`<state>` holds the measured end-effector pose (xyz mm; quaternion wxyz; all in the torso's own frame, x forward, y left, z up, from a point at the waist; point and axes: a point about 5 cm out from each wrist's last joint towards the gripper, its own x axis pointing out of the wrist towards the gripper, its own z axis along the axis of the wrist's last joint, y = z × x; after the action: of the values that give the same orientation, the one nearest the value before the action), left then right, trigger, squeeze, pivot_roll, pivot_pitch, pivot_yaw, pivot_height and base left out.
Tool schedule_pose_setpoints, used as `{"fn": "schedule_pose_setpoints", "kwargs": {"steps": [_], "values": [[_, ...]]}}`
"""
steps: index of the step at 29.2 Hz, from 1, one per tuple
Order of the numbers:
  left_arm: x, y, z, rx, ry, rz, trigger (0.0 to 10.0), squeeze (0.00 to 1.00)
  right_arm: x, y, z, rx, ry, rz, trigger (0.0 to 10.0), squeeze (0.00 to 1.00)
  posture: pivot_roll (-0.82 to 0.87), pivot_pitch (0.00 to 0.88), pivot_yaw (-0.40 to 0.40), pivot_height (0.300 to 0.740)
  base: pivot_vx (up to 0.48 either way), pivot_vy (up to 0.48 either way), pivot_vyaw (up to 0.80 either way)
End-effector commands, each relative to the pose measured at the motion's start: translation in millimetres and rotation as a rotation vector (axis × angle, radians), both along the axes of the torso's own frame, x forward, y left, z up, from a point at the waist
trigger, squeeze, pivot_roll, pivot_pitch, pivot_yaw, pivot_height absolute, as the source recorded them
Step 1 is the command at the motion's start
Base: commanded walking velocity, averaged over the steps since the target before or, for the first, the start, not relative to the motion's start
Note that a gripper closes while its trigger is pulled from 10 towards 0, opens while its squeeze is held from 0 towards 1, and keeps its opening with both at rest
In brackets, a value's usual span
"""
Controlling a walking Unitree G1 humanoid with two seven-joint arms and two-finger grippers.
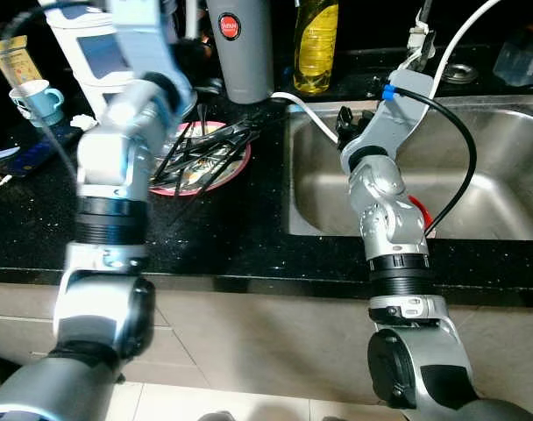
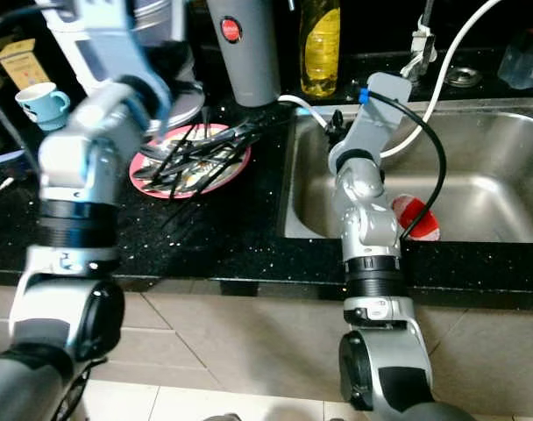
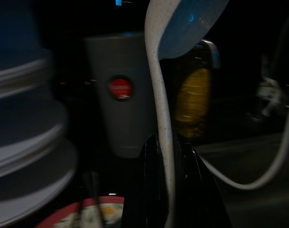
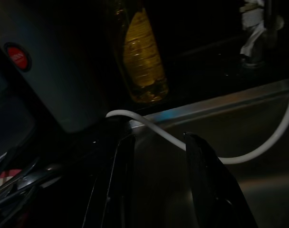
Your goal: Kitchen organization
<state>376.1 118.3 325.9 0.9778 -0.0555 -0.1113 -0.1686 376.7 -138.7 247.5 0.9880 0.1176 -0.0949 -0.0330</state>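
Note:
My left gripper [image 3: 166, 145] is shut on the speckled white handle of a spoon [image 3: 155, 80], whose blue bowl stands up above the fingers. It is held over the back of the counter, above a pink plate [image 1: 238, 168] loaded with several black utensils [image 1: 205, 153]. A grey tumbler [image 1: 242, 48] with a red badge and a yellow bottle [image 1: 316, 39] stand just behind. My right gripper [image 4: 158, 142] is open with nothing in it, hovering at the left rim of the steel sink [image 1: 503, 149] over a white hose [image 4: 149, 124].
A red object [image 2: 415, 215] lies in the sink behind my right arm. A light blue cup [image 1: 39, 96] and a white tiered rack stand at the back left. The shelves of the rack are close beside the left gripper. The black counter [image 1: 249, 237] runs along the front.

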Motion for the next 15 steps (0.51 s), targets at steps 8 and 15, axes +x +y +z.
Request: {"fn": "schedule_pose_setpoints", "kwargs": {"steps": [8,15], "values": [[14.7,-25.5,-12,0.052,0.037,-0.035,10.0,0.00,-5.1,0.5,7,0.004,-0.044,0.029,10.0,0.00,0.08,0.000,0.092,0.740,0.000,0.000,0.00],[20.4,-45.2,-40,0.060,0.128,-0.082,10.0,0.00,-2.9,-1.4,11,-0.015,-0.045,0.024,10.0,0.00,0.05,0.000,0.088,0.740,0.000,0.000,0.00]]}}
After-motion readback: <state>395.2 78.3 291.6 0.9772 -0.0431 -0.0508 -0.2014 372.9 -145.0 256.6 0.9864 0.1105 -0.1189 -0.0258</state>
